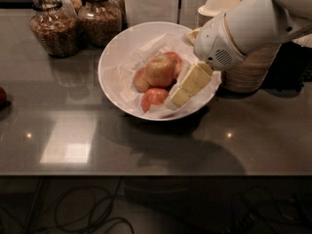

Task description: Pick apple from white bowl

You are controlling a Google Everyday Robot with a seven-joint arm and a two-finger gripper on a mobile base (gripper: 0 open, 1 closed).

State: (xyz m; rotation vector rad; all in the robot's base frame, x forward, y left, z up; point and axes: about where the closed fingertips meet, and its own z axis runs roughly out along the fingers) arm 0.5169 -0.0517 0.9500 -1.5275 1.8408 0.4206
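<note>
My end effector [189, 86] hangs in from the upper right over the right side of the white bowl [108, 77], just beside the fruit; it is fully open. The apple [160, 70] lies free at the bowl's centre among smaller red apples [154, 98], on the white paper lining the bowl.
</note>
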